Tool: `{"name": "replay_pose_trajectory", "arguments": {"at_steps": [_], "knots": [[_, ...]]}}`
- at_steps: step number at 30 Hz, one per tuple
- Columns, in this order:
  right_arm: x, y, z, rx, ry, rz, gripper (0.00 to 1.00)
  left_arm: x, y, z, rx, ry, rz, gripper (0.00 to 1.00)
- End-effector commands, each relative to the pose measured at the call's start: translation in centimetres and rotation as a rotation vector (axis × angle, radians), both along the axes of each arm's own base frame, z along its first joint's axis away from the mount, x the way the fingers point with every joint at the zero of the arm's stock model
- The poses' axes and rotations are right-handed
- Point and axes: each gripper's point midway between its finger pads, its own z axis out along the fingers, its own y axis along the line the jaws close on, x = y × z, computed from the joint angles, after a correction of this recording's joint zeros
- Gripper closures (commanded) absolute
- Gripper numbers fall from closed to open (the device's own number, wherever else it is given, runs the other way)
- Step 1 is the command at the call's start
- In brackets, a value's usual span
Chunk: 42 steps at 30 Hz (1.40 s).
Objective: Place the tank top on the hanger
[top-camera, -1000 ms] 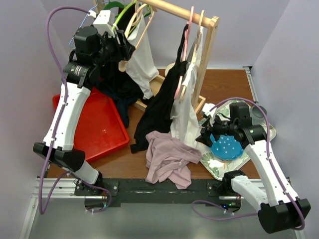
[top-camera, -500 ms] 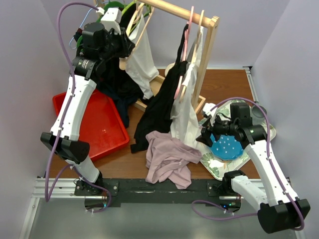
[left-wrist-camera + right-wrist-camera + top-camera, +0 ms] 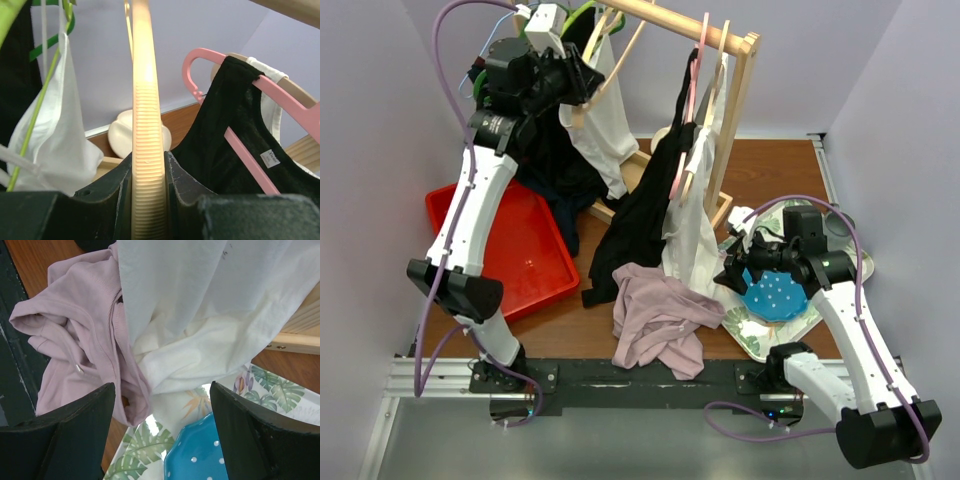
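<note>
Two arms work well apart: our left gripper (image 3: 148,167), high at eleven o'clock by the rack (image 3: 740,100), has its fingers clamped on the ribbed arm of the wooden hanger (image 3: 147,90). Our right gripper (image 3: 161,390) hangs at four o'clock, fingers spread wide, holding nothing. At six o'clock the mauve tank top (image 3: 658,322) lies crumpled on the table (image 3: 780,170), touching the hem of a hanging white top (image 3: 200,315), beside a leaf-patterned tray (image 3: 270,390)
</note>
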Motion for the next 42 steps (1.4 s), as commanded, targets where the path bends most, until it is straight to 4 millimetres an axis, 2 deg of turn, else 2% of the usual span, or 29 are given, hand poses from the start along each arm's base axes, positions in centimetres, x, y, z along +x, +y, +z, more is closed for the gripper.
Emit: {"name": "replay_pose_trajectory", "arguments": {"at_steps": [1,10,21,29,35,38,39,41,42], "knots": [[-0.2,0.4,0.8,0.034,-0.021,0.018,0.19,0.7,-1.5,2.0,-0.089,-0.042,-0.056,1.0],[-0.3,0.4,0.9,0.037,-0.025,0.023,0.19,1.8,-3.0,-0.9,-0.083,0.027,-0.088,1.0],[-0.3,0.4,0.8,0.037,-0.024,0.026,0.19,1.5,-4.0,-0.8,-0.104,0.029,-0.142,1.0],[-0.3,0.3,0.8,0.036,-0.024,0.022,0.19,1.1,-5.5,-2.1,-0.102,0.065,-0.216,1.0],[-0.3,0.3,0.7,0.034,-0.025,0.022,0.19,0.6,-5.8,-3.3,-0.077,0.096,-0.241,1.0],[-0.4,0.3,0.7,0.033,-0.026,0.029,0.19,-0.2,-5.4,-4.4,-0.037,0.126,-0.245,1.0],[-0.5,0.3,0.8,0.034,-0.03,0.034,0.19,-0.3,-5.2,-5.6,-0.007,0.14,-0.243,1.0],[-0.7,0.4,0.8,0.034,-0.029,0.045,0.19,-1.4,-4.2,-5.9,0.025,0.152,-0.212,1.0],[-0.7,0.4,0.8,0.035,-0.032,0.048,0.19,-1.8,-3.8,-7.9,0.057,0.184,-0.206,1.0]]}}
